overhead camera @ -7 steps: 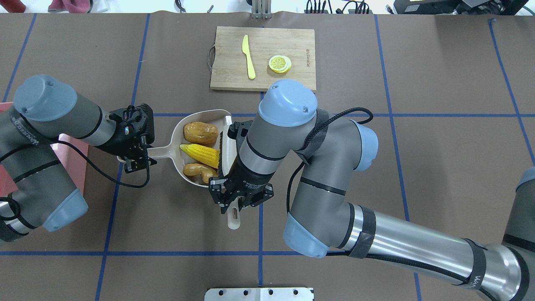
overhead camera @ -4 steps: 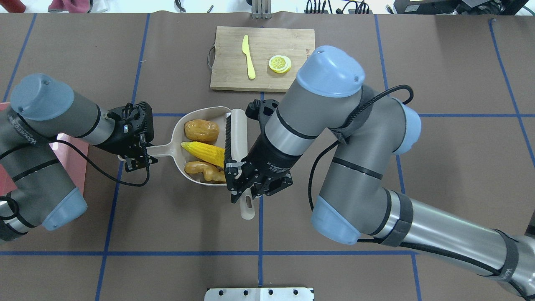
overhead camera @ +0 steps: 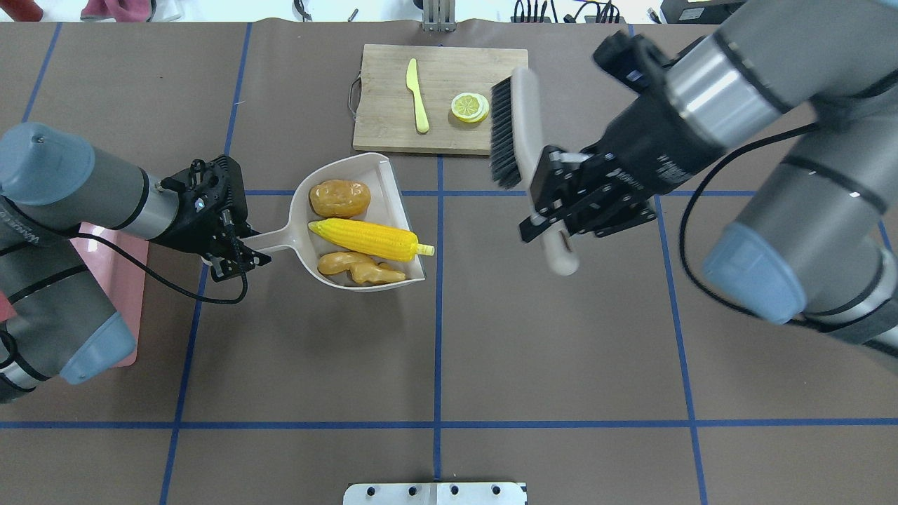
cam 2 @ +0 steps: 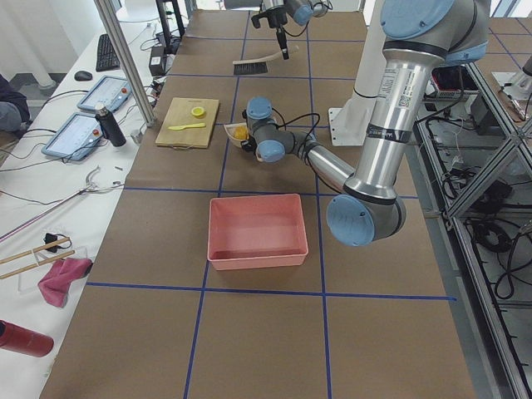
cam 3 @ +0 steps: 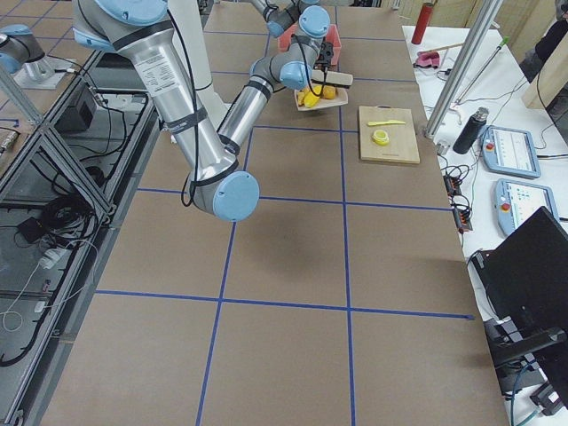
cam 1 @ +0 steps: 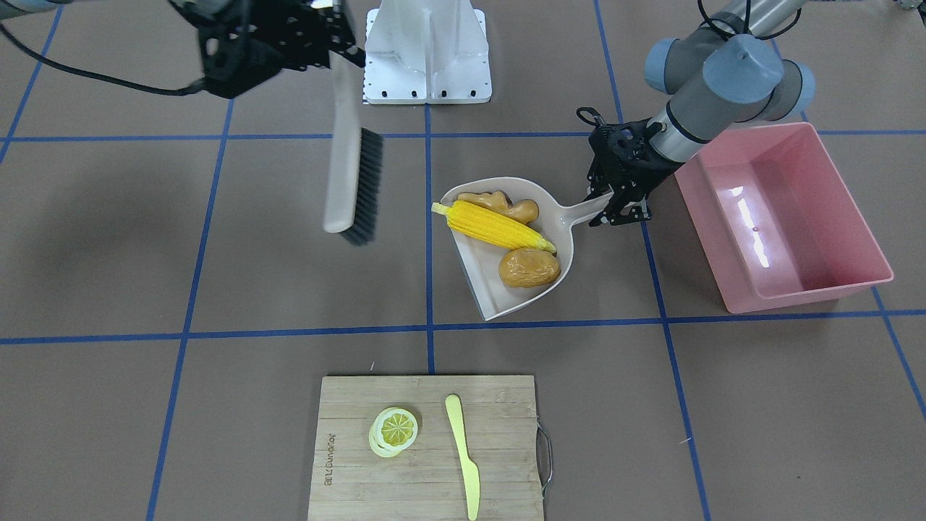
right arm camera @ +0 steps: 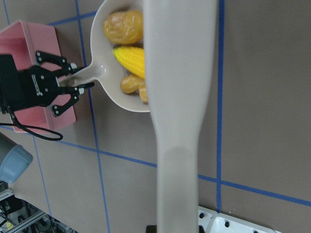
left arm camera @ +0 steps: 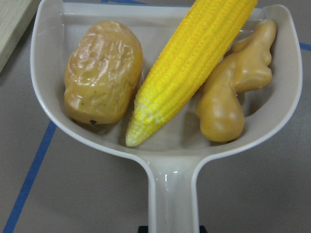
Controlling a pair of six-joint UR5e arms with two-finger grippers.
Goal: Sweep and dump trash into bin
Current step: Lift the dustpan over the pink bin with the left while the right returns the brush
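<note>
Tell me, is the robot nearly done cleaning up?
About halfway. Done: the long yellow corn cob, lumpy brown potato and knobbly tan ginger root lie in the beige plastic dustpan. In hand: the left claw grips the dustpan's handle; the right claw holds the beige black-bristled brush off to the side. Left: tipping them into the pink plastic tub, which is empty.

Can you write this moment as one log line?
left gripper: holds dustpan | inside it: corn, potato, ginger | right gripper: holds brush in air | bin: nothing inside
</note>
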